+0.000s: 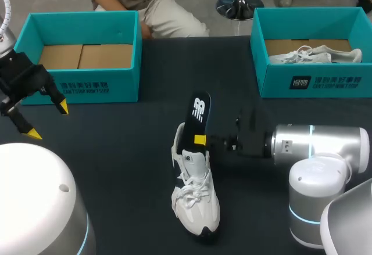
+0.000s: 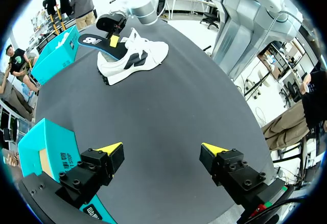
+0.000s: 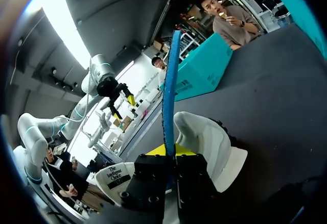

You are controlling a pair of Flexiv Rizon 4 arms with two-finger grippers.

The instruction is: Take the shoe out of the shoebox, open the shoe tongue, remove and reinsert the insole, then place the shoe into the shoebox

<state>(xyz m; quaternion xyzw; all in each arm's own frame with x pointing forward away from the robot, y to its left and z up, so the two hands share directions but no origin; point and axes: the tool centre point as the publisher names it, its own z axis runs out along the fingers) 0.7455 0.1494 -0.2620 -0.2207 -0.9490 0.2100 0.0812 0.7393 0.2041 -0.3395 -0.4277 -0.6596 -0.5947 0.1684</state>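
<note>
Right tool (image 1: 200, 140) pinches the insole (image 1: 199, 111) upright over the shoe (image 1: 196, 203); left tool (image 1: 47, 121) spread wide.

table (image 1: 116, 150): dark | left shoebox (image 1: 87, 84) | right shoebox (image 1: 317, 82) | white shoe (image 1: 197, 200)

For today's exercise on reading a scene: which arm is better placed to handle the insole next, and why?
Right. The right pincer is shut on the insole, which stands out of the white shoe. The left pincer hangs open by the left shoebox, away from the shoe.
</note>
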